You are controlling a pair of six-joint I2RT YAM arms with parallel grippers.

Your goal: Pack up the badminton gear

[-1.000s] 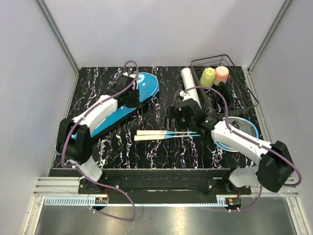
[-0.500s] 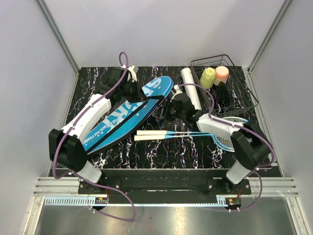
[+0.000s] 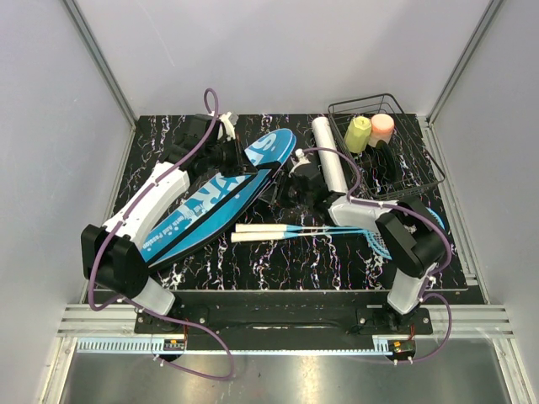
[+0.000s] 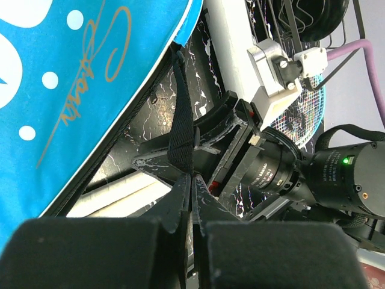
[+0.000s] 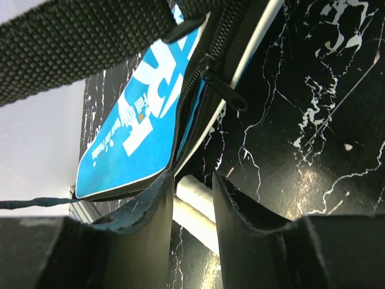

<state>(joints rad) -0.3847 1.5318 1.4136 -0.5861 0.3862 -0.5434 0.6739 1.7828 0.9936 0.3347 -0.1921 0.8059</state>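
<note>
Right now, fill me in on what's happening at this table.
The left tool is shut on the black strap of the blue cover, which lies slantwise across the middle. The right tool is partly closed at the cover's unzipped edge. Both rackets and the tube lie outside the cover, so nothing looks packed yet.

Blue cover (image 3: 202,206) looks like smooth, faintly glossy fabric; black strap (image 4: 180,120) coarse woven webbing; table (image 3: 286,261) polished, marble-patterned
</note>
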